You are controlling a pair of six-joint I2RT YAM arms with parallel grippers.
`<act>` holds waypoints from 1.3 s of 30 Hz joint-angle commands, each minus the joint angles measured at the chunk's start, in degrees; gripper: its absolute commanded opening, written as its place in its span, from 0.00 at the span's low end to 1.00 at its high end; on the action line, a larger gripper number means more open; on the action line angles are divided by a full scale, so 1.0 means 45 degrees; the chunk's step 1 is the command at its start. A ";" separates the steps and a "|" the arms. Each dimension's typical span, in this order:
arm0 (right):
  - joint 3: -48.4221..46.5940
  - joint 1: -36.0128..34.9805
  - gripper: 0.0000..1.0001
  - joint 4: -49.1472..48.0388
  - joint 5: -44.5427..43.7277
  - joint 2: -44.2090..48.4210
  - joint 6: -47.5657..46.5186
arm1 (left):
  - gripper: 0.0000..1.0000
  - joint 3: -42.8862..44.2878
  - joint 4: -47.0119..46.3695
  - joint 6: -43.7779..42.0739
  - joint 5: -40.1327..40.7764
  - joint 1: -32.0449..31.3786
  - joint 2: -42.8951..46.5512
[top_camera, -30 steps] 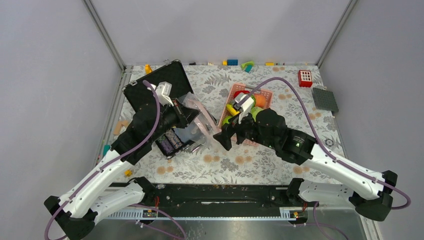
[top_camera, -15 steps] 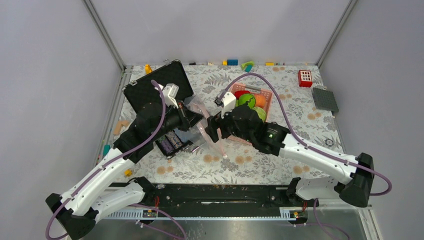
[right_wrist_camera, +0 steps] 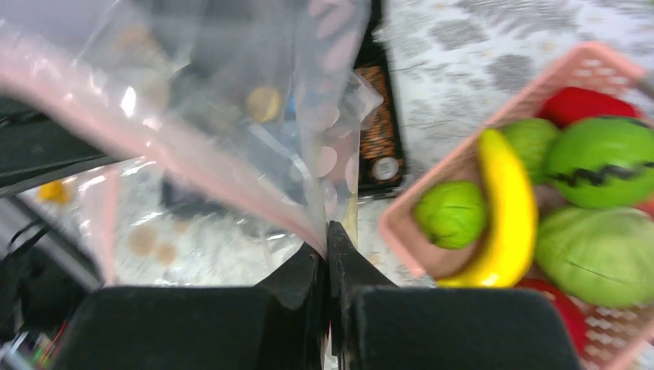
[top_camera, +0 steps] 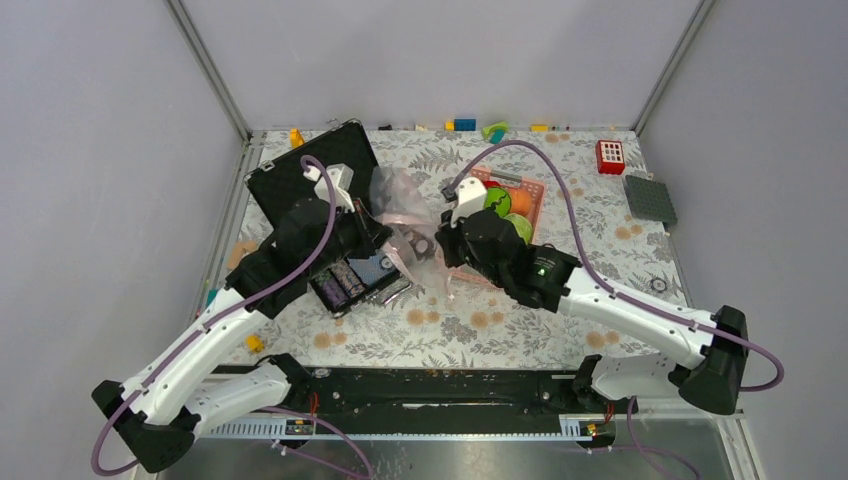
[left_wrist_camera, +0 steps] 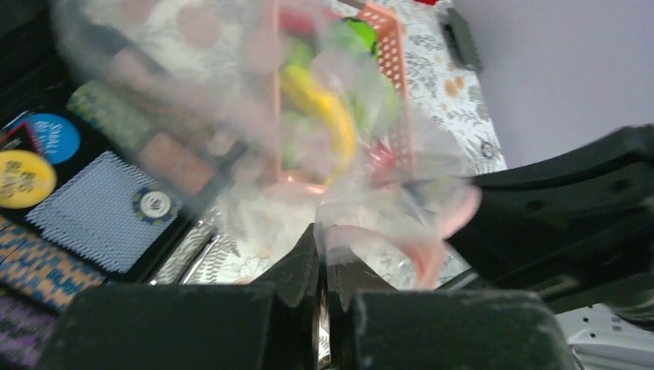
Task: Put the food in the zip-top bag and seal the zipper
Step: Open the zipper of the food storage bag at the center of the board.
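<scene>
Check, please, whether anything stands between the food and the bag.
Only the wall of the pink basket separates the food from the zip-top bag beside it. The left hand and right hand are both shut on the bag.

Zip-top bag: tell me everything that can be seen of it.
The zip-top bag is clear, crinkly plastic with a pink band along its edge. It is held up between the left hand and right hand, each shut on an edge, above the table between the black case and pink basket. It looks empty.
</scene>
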State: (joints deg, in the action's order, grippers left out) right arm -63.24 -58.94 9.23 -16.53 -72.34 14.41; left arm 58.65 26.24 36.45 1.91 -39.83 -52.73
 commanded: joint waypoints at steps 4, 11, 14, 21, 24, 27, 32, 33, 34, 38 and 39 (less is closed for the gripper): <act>-0.0318 0.0186 0.00 0.1573 -0.7225 0.1163 0.2070 | 0.05 0.1843 0.3702 0.0767 0.3895 0.0026 -0.0563; 0.0026 0.0363 0.00 0.1248 -0.5620 0.1557 0.2354 | 0.46 0.2752 0.5681 0.1935 0.5778 0.0035 -0.1329; 0.0157 0.0363 0.00 0.0410 -0.4188 0.1419 0.2306 | 0.68 0.2814 0.5223 0.1807 0.4977 0.0030 -0.1509; -0.1161 0.0363 0.00 0.0830 -0.3288 0.0149 0.3291 | 0.99 0.1314 0.2023 0.1297 0.1175 0.0009 -0.0978; -0.1603 0.0363 0.00 0.1107 -0.3193 -0.0245 0.3714 | 0.99 0.0756 0.1285 0.1393 0.0843 -0.0010 -0.0674; -0.2078 0.0363 0.00 0.1389 -0.3161 -0.0672 0.4006 | 0.99 0.0469 0.0894 0.1554 0.0920 -0.0066 -0.0522; -0.2250 0.0363 0.00 0.1136 -0.2502 -0.0915 0.4174 | 0.97 0.0288 0.0286 0.1637 0.0907 -0.0232 -0.0843; -0.2282 0.0363 0.00 0.1122 -0.2430 -0.0908 0.4137 | 0.89 0.0360 0.0434 0.1646 0.1182 -0.0250 -0.1007; -0.2307 0.0363 0.00 0.1113 -0.2406 -0.0890 0.4069 | 0.71 0.0466 0.0719 0.1666 0.1573 -0.0281 -0.1162; -0.2337 0.0476 0.00 0.1316 -0.2210 -0.0611 0.3484 | 0.00 0.1196 0.2799 0.2206 0.4182 -0.0290 -0.1121; -0.2292 0.0616 0.00 0.1369 -0.1819 -0.0474 0.3394 | 0.00 0.1330 0.3231 0.2361 0.4894 -0.0289 -0.0876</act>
State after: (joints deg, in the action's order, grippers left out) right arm -71.09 -57.52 15.20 -27.44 -76.16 31.31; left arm 60.38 34.79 44.88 11.57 -41.12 -58.33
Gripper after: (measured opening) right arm 0.021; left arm 0.059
